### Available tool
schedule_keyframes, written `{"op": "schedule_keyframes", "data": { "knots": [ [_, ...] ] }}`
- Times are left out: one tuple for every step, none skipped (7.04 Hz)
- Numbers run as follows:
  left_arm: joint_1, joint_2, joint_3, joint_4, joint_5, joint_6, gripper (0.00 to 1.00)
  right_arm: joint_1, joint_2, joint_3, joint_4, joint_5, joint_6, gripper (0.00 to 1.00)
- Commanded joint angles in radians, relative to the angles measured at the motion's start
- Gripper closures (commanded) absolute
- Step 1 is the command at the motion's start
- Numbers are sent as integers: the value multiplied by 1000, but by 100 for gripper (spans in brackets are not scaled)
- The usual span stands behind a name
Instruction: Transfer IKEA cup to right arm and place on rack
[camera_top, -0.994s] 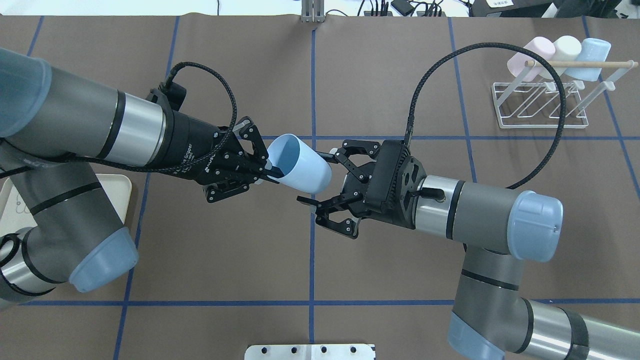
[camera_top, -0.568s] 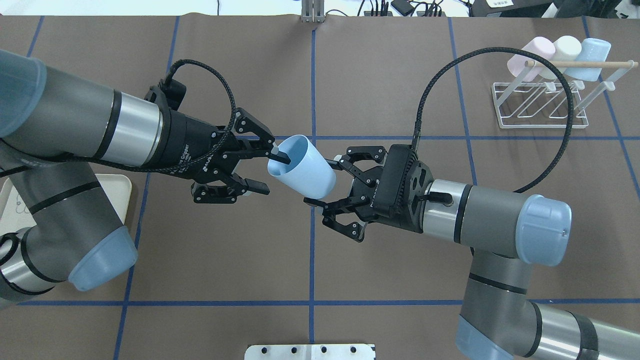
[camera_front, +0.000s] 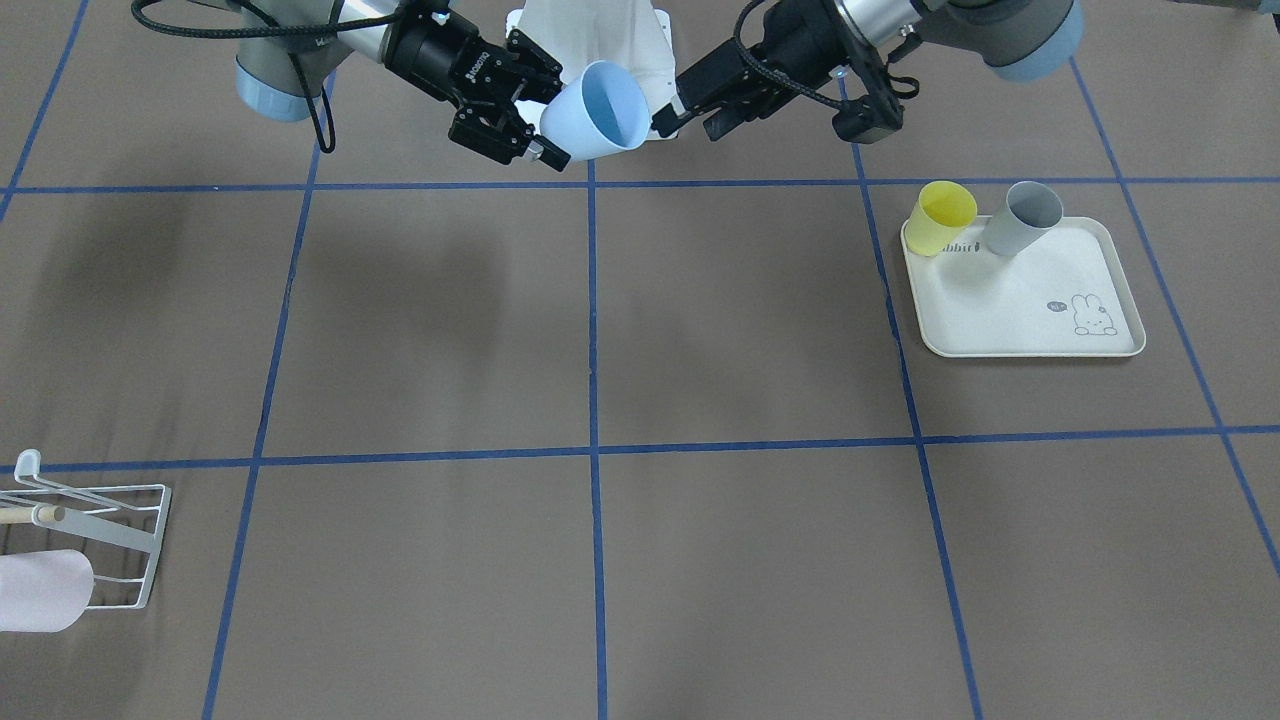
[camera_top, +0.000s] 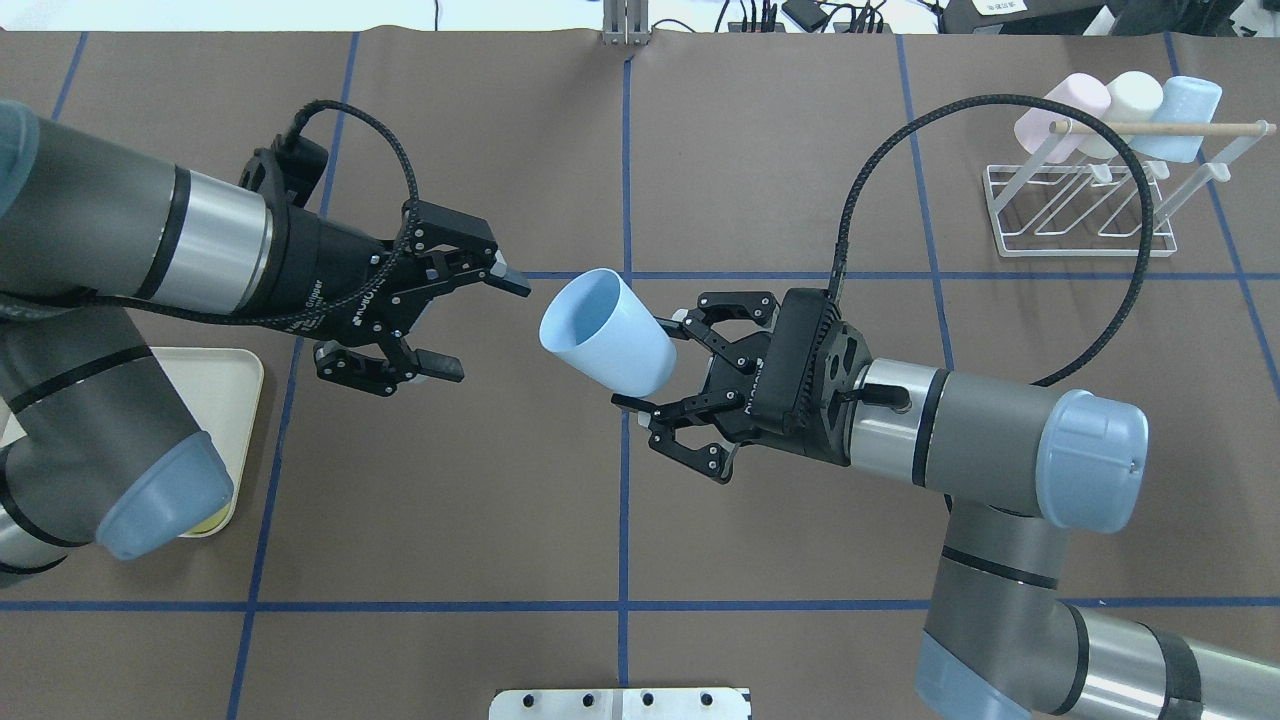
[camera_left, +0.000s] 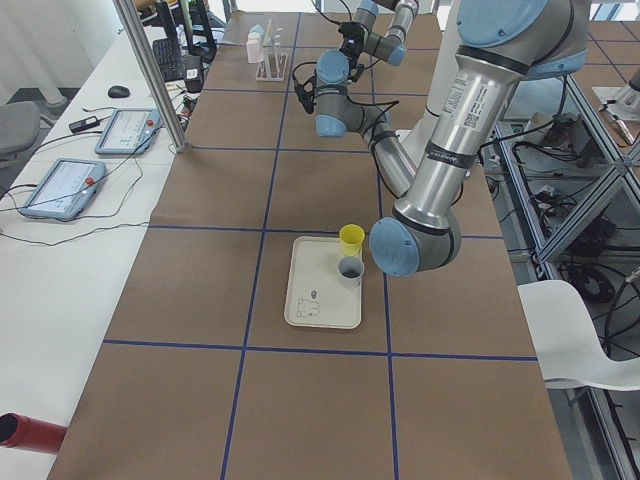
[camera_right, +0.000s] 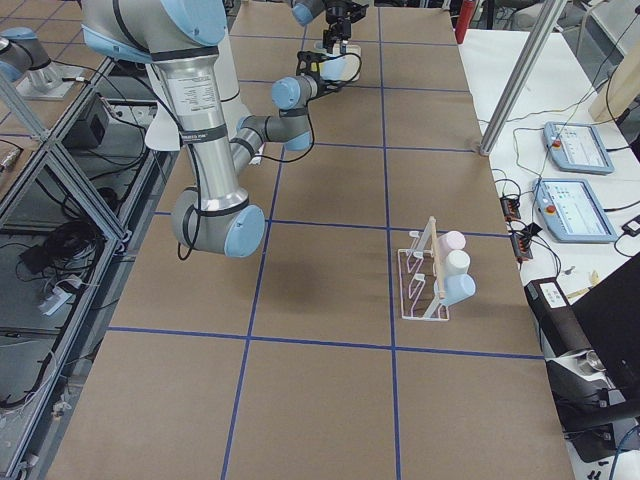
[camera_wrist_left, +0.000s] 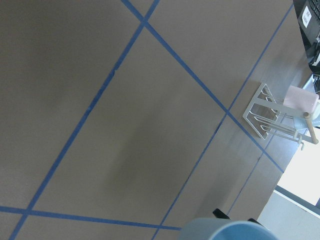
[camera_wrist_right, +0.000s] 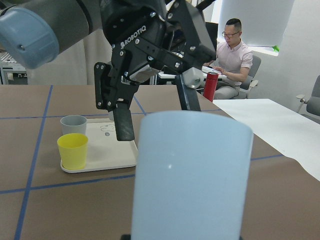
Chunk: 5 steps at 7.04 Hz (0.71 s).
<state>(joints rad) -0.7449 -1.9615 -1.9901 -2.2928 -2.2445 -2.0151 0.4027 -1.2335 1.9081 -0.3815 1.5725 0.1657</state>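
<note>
The light blue plastic cup (camera_top: 607, 332) is held in mid-air over the table's middle, clamped near its base between the closed-in fingers of the right gripper (camera_top: 645, 360), while the left gripper (camera_top: 490, 330) is spread wide, empty and clear of the rim. The handover is judged done. Next, the cup must be carried to the white wire-frame rack with a wooden rod (camera_top: 1085, 252), well apart on the right, and tipped onto a free prong.
</note>
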Motion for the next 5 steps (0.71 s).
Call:
{"op": "schedule_keyframes", "data": {
  "knots": [
    [-42, 102, 4, 9, -4, 237, 0, 54, -20, -1, -29, -5, 11, 100],
    [-53, 116, 8, 9, 0, 277, 0, 132, -18, 5, -150, 9, 12, 100],
    [-54, 116, 8, 9, 0, 277, 0, 210, -6, 46, -374, 49, 11, 100],
    [-51, 116, 7, 9, 0, 277, 0, 323, 11, 72, -552, 173, -7, 100],
    [-51, 116, 5, 7, 0, 277, 0, 449, 12, 68, -673, 331, -84, 100]
  ]
}}
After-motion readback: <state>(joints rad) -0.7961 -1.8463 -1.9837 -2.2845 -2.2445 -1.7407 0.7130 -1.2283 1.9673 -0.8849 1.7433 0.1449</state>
